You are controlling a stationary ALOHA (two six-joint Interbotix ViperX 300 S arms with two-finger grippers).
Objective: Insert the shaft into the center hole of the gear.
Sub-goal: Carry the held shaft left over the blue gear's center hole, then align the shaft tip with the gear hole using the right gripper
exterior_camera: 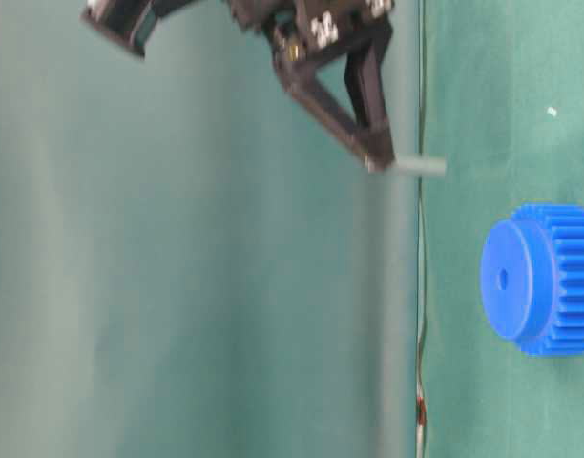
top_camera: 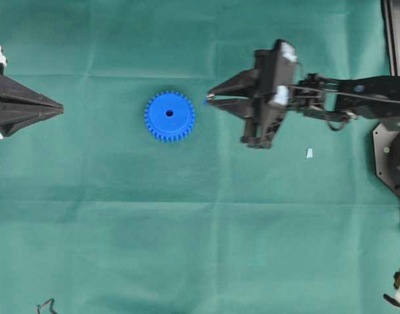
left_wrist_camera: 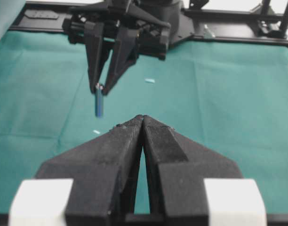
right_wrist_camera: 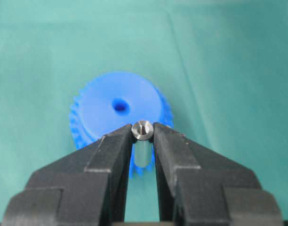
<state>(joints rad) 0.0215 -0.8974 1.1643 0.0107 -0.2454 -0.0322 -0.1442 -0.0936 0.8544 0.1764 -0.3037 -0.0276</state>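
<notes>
You have one bright blue toothed plastic gear (top_camera: 169,116) left of frame centre on the green table (top_camera: 187,229), one thin silvery metal shaft (right_wrist_camera: 142,131) clamped in your right claw (right_wrist_camera: 142,136) beside it, two pale scraps, left claw (left_wrist_camera: 143,123) closed, empty.

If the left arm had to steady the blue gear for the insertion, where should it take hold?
Grip the gear across its toothed rim from the left side, low near the cloth. It lies flat with its center hole facing up, so this leaves room for the shaft held by the right gripper.
</notes>
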